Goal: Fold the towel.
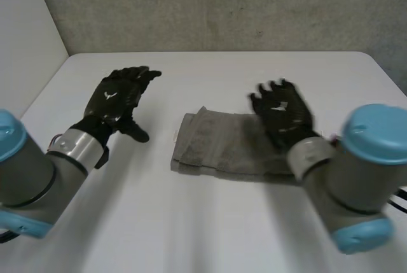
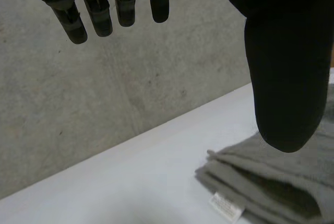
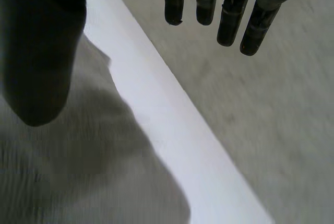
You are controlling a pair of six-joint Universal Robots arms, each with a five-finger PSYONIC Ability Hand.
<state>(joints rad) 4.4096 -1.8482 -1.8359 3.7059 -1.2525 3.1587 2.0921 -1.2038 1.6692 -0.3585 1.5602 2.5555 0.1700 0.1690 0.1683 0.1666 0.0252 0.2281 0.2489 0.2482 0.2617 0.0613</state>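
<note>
A grey towel (image 1: 222, 146) lies folded into a long strip on the white table (image 1: 191, 228), with a small white label at its left end (image 2: 227, 207). My left hand (image 1: 117, 98) hovers over bare table to the towel's left, fingers (image 2: 99, 10) straight and thumb spread, holding nothing. My right hand (image 1: 283, 111) is over the towel's right part, lifted a little off it. Its fingers (image 3: 229, 15) are straight and apart from the thumb, and the towel (image 3: 78, 172) lies under the palm. The right forearm hides the towel's right end.
A grey concrete wall (image 1: 222, 6) stands behind the table's far edge, and a white panel (image 1: 25, 31) rises at the left. Bare tabletop stretches in front of the towel and to both sides.
</note>
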